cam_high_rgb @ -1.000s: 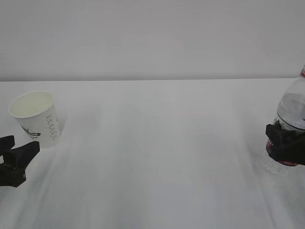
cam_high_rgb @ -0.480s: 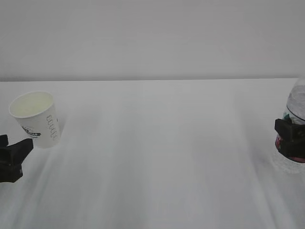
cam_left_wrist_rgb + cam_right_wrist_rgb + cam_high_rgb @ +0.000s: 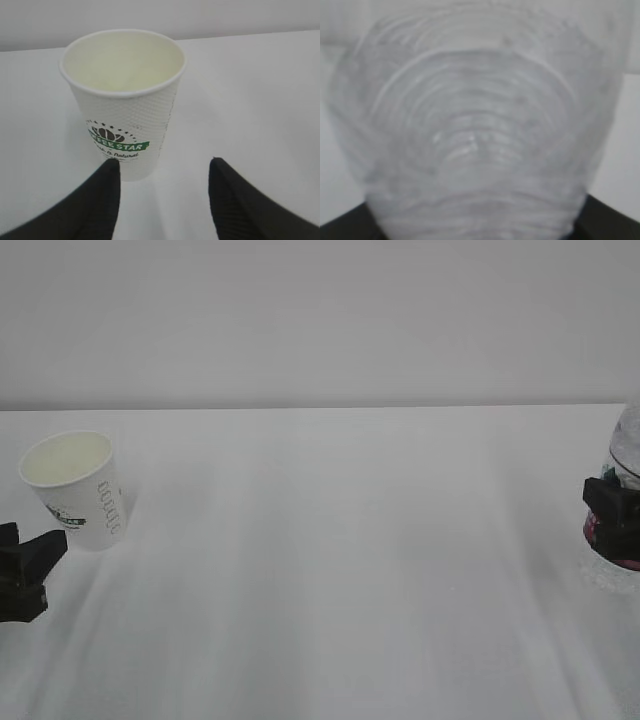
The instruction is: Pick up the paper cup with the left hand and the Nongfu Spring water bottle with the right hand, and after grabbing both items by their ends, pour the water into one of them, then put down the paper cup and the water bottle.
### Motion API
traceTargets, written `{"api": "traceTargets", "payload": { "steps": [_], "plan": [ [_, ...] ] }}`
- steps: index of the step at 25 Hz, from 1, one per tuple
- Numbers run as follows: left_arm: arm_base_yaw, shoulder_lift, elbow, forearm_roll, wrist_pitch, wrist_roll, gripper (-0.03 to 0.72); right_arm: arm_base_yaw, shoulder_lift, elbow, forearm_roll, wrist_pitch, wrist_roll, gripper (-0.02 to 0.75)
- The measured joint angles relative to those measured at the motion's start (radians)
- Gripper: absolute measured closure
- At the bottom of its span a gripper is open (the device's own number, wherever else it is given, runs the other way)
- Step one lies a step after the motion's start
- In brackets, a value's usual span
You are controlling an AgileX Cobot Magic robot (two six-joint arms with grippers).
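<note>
Exterior view, left side: the left hand (image 3: 22,565) sits low at the frame's left edge, only its black fingertips showing; the paper cup (image 3: 75,490) stands upright just beyond and slightly right of the tips, on the white table (image 3: 330,560).
Exterior view, cup detail: cream inside, dark green logo and grey vertical lettering on the wall; whether the tips touch the cup cannot be told from here.
Exterior view, right side: the right hand (image 3: 612,525) is cut by the right edge, a black block across the Nongfu Spring water bottle (image 3: 625,455); a strip of red label shows beside the block, clear ribbed plastic above and below it.
Left wrist view, claw: two black fingers (image 3: 102,200) spread apart, the gap between them empty; holding nothing.
Left wrist view, cup: the cup (image 3: 125,100) stands just ahead of the left finger, its base close to that tip; contact cannot be judged; the right finger is clear of it.
Left wrist view, contents: pale yellowish-cream inside; a water level cannot be made out.
Right wrist view, bottle: the blurred ribbed bottle (image 3: 475,135) fills nearly the whole frame, directly ahead of the claw, too close for the label to show.
Right wrist view, claw: only dark finger edges (image 3: 342,227) at both bottom corners, the bottle between them; jaws stand wide around it, gripping the body.
</note>
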State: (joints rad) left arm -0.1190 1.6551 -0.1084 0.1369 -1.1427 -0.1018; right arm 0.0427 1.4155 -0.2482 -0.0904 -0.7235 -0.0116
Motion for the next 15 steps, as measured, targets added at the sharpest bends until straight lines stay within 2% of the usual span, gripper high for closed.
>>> {"api": "traceTargets", "payload": {
  "steps": [15],
  "plan": [
    [0.0,0.0,0.0,0.0,0.0,0.0,0.286,0.0,-0.133,0.0,0.0,0.126,0.0,0.298]
  ]
}}
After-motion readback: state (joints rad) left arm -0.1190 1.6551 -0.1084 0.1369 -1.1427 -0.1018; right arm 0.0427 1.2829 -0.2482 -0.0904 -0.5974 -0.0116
